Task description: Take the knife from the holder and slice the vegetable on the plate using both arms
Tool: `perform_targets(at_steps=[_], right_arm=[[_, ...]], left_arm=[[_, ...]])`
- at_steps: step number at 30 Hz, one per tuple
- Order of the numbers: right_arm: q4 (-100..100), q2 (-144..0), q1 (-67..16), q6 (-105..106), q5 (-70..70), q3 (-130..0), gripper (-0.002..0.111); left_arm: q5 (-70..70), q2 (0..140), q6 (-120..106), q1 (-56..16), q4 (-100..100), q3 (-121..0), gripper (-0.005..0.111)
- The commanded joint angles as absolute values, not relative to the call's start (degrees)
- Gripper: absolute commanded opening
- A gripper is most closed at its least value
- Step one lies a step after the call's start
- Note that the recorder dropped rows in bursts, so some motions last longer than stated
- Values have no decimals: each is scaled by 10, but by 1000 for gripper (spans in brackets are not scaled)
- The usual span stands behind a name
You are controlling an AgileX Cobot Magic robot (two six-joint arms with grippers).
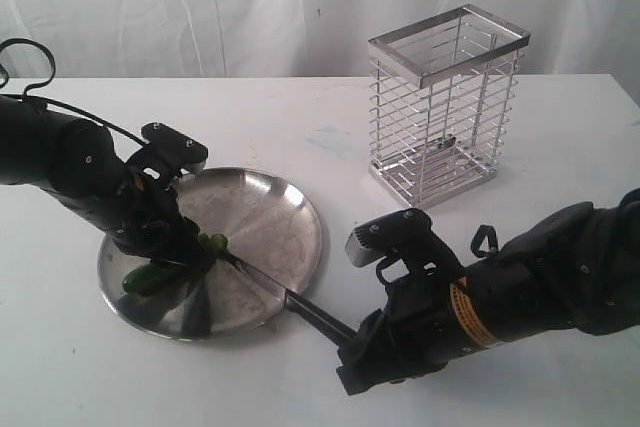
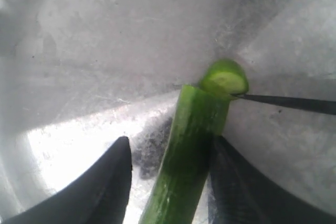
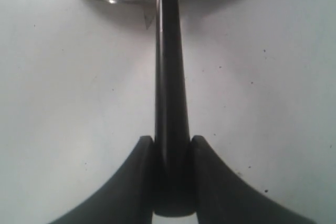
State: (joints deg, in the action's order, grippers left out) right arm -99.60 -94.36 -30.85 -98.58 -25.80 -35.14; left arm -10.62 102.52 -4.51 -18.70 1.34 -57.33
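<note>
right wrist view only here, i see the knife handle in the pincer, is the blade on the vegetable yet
observer: yes, the knife tip meets the vegetable at its cut end, beside a small end piece.
operator: is the left pincer gripping it
observer: the left pincer is open; the vegetable lies against one finger, with a gap to the other.
operator: holder in the way
observer: no, the holder stands upright, apart from the plate.
</note>
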Motion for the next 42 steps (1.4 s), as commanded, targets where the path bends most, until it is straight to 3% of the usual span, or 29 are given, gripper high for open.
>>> perform_targets(at_steps=[1,27,42], right_arm=[[-999,-938,-309,-1006,-257,-381,0],[-999,-996,-344,-1058,-254,-461,0],[-999,-996,-371,-1081,-234,-461,0]], left_arm=[[-124,1020,-45,-185,0,-574,51],[-145,1020,-45,-185,0,-574,51],[-174,943,-45,-185,0,-574,51]])
